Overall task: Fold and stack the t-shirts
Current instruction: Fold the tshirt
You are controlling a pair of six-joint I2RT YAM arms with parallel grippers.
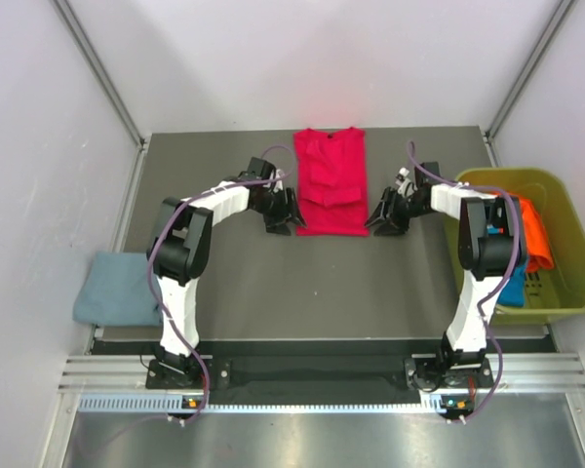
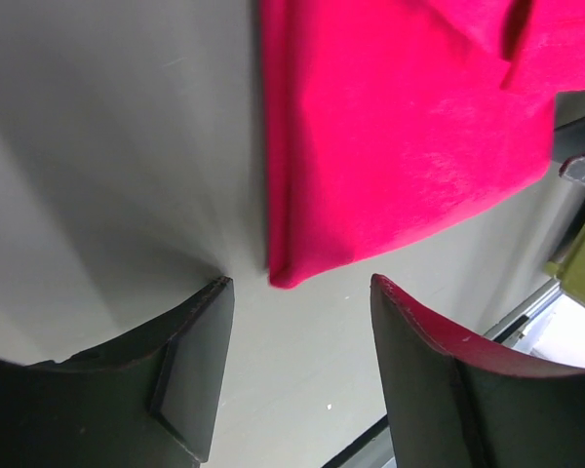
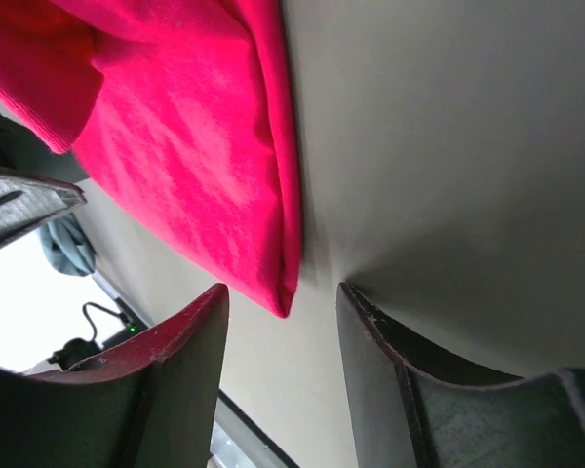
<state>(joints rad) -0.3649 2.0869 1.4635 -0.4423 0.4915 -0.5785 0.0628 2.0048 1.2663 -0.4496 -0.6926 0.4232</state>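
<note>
Our left pincer point(image 1: 283, 216) stands at the near left corner of the crimson red t-shirt point(image 1: 330, 180). Its jaws are moderately apart and hold nothing. The shirt lies flat in the middle of the table point(image 1: 234, 283), collar away from us, and its sides are already folded in to make a narrow strip. The right pincer point(image 1: 382, 216) stands at the opposite near corner, also open and empty. We judge that the two are placed like this so each can take one hem corner and carry the lower half toward the collar.

The top view alone gives us the whole layout. The grey-blue t-shirt point(image 1: 117, 288) lies folded at the left edge of the table, right beside the left arm. The olive bin point(image 1: 487, 177) stands at the right, with the orange t-shirt point(image 1: 536, 234) and the turquoise t-shirt point(image 1: 512, 288) inside.

The wrist views show what the arms hide from above. In the left wrist view the red corner point(image 2: 285, 273) rests on the table just ahead of the gap, touching neither finger point(image 2: 200, 331). In the right wrist view the other corner point(image 3: 281, 302) also lies in front of the opening, with neither finger point(image 3: 190, 336) closed on it.
</note>
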